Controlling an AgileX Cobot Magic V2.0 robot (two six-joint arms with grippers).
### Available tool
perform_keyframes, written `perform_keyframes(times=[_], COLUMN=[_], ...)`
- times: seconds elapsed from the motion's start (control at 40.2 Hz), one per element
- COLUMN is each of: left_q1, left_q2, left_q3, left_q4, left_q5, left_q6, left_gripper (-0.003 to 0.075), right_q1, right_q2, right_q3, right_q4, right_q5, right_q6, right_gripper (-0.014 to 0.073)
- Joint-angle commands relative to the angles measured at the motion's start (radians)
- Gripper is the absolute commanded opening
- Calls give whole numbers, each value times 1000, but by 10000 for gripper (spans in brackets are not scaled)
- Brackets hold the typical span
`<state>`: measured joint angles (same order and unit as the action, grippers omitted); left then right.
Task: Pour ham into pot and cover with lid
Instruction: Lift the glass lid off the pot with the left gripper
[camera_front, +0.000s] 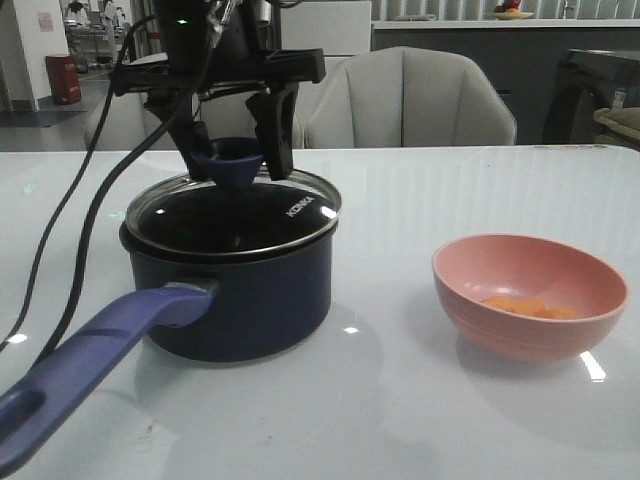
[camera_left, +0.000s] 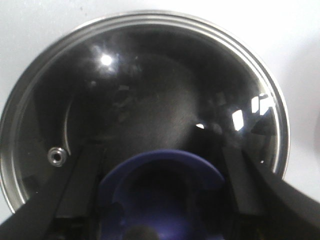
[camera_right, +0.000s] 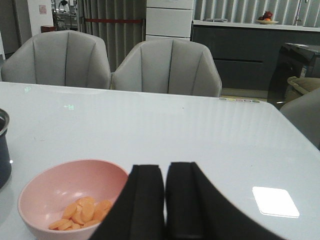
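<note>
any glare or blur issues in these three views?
Front view: small light glints on the table, lid lettering readable. Left wrist view: soft, out of focus, with bright reflections on the lid glass; the knob is a dark blur. Right wrist view: sharp; one bright reflected patch on the table beside the ham bowl.

One pot (camera_front: 245, 290), one lid (camera_front: 235, 212) (one bowl (camera_front: 530, 292))

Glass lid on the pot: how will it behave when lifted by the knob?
The round glass lid is probably rigid and breakable if dropped. The flared purple-blue knob should resist slipping from the left gripper. Held at its centre, it likely hangs level.
</note>
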<state>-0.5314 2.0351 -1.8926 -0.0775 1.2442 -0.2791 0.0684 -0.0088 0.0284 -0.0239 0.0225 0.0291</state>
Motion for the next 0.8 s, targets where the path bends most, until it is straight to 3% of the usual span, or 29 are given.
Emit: perform_keyframes(times=[0.0, 0.398, 0.771], left_q1=[-6, 4, 134], left_q2=[-58, -67, -204], left_q3=[-73, -86, 59], left_q4=[-16, -4, 77], left_q5=[42, 42, 42], left_q6=[-5, 4, 29], left_gripper=[142, 142, 141], right_q1=[-5, -5, -5], right_q2=[-21, -21, -21], right_q3=[8, 8, 8], right_q4=[-12, -12, -12], right_q5=[-84, -84, -84], right_q6=[-2, -2, -2], right_gripper=[185, 185, 185])
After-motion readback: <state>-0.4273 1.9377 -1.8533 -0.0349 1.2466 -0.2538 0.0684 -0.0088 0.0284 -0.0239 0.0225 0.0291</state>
